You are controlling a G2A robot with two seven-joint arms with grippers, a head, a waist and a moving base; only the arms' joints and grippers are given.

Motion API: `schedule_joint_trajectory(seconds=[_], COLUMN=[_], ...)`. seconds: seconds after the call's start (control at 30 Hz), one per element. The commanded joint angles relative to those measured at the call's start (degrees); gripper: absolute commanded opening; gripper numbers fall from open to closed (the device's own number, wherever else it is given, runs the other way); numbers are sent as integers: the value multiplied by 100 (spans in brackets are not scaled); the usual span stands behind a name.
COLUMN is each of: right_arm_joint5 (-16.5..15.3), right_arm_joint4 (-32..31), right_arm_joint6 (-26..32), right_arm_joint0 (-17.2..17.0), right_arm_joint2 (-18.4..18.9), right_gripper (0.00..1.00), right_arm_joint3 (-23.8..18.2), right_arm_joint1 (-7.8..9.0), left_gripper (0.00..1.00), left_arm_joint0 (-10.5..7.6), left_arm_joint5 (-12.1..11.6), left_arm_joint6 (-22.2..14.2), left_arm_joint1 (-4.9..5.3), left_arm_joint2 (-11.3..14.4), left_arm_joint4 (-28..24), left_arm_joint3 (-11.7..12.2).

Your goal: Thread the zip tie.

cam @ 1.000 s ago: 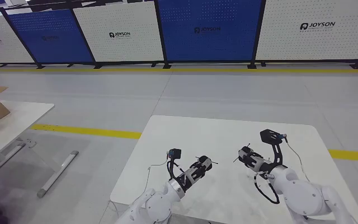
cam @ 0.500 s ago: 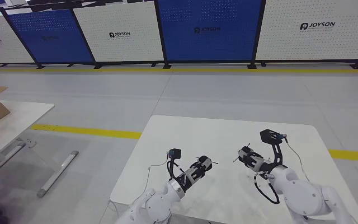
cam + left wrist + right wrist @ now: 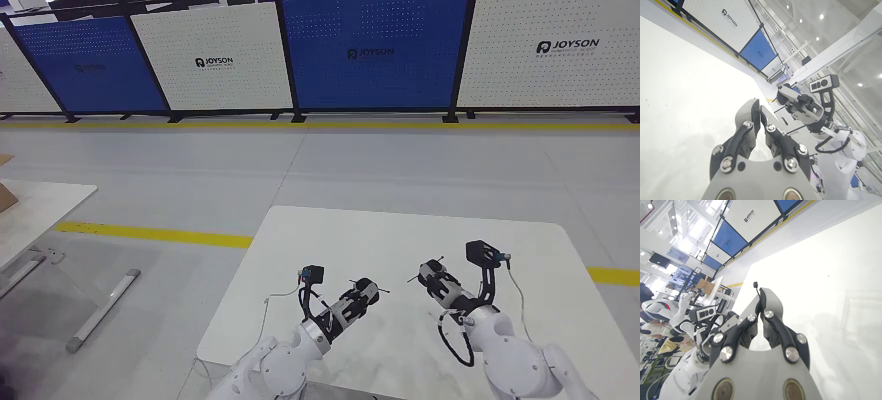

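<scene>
1. Right gripper [image 3: 760, 293] is clamped on the zip tie [image 3: 755, 284], head poking out front, above the table [image 3: 810, 266].
2. Left gripper [image 3: 760, 108] sits nearby, pinched closed; can't tell if anything's in it.

Industrial robot lab — pegboard partitions [image 3: 375, 80], yellow floor lines [image 3: 150, 234].

Zip tie [image 3: 755, 284] in right end effector [image 3: 760, 295], above table [image 3: 810, 272].
</scene>
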Motion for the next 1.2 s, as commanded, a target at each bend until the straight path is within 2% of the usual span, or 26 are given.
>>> schedule_joint_trajectory(seconds=[0.0,0.07,0.27,0.53,0.67,0.77,0.83,0.93,1.17], right_arm_joint5=[-1,-1,-1,-26,-414,-736,-836,-859,-859], right_arm_joint4=[1,1,1,9,356,434,474,386,386], right_arm_joint6=[11,11,11,-28,-254,-659,-845,-1119,-1119], right_arm_joint0=[1,1,1,-16,-111,-192,-186,-109,-109], right_arm_joint2=[3,3,3,9,27,-104,-226,-413,-413], right_gripper=[0,0,0,0,0,0,0,0,0], right_arm_joint3=[-3,-3,-3,24,98,199,323,541,541], right_arm_joint1=[1,1,1,0,-24,-60,-91,-139,-139], left_gripper=[0,0,0,0,0,0,0,0,0], left_arm_joint0=[0,-2,-169,-180,-180,-180,-180,-180,-180], left_arm_joint5=[0,31,361,376,376,376,376,376,376], left_arm_joint6=[0,33,561,568,568,568,568,568,568], left_arm_joint1=[0,-4,-87,-90,-90,-90,-90,-90,-90], left_arm_joint2=[0,-1,93,101,101,101,101,101,101], left_arm_joint4=[0,-37,-303,-303,-303,-303,-303,-303,-303], left_arm_joint3=[0,10,138,149,149,149,149,149,149])
